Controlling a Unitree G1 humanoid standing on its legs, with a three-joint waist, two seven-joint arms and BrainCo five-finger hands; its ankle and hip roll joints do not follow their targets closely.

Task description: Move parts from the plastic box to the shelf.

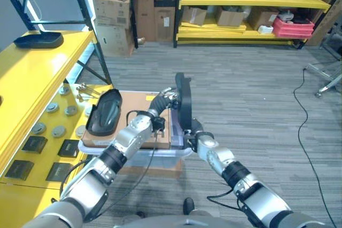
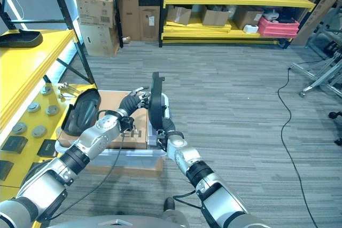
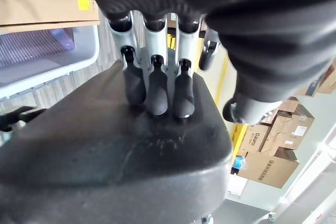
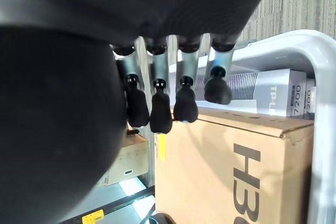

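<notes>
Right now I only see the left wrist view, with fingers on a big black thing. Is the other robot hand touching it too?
Observer: Yes. The right robot hand is against the lower end of the black curved plastic part, which stands on edge.
Operator: Where is it standing?
Observer: Over the right end of the clear plastic box.
Operator: Are there more parts?
Observer: One more black curved part lies on the brown cardboard box, towards the yellow shelf.
</notes>
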